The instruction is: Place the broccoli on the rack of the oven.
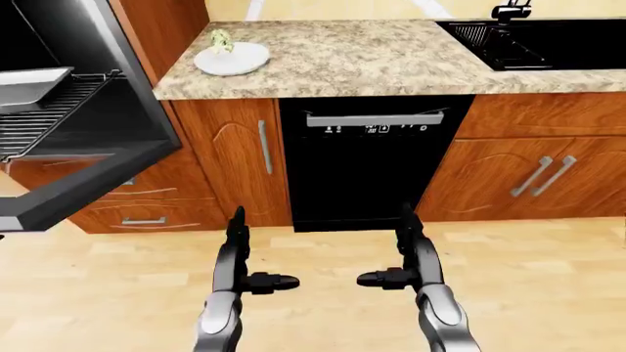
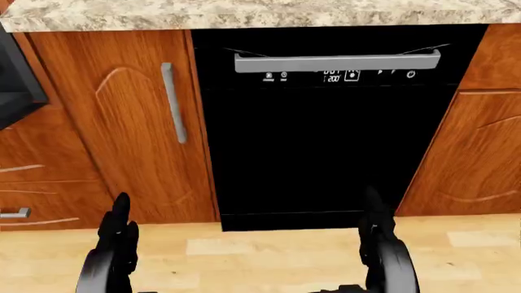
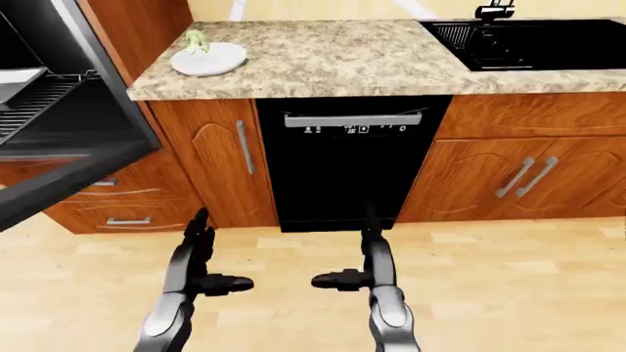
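Two dark two-jaw hands hang low over the pale wood floor (image 1: 548, 293), both empty. Left hand (image 1: 244, 264) and right hand (image 1: 406, 260) each have jaws spread apart, inner ones poking toward each other, nothing between them.

Small green broccoli floret (image 1: 222, 40) sits on a round white plate (image 1: 233, 60) near the left end of the speckled granite countertop (image 1: 372, 62) in the left-eye view, well apart from either hand. Right below the counter's middle is a black dishwasher (image 1: 370, 165) with a silver bar handle, flanked by reddish-brown wooden cabinet doors (image 1: 240, 158). Off at the top right there's a black sink (image 1: 548, 40) set in the counter.

Far left of the left-eye view: the dark oven (image 1: 68, 125) stands with its door (image 1: 73, 187) swung down, and the wire oven rack (image 1: 44, 117) shows inside, with a grey metal tray (image 1: 29, 82) lying on it. Head view is pointed lower, mostly showing dishwasher and cabinets, with just the fingertips at the bottom.
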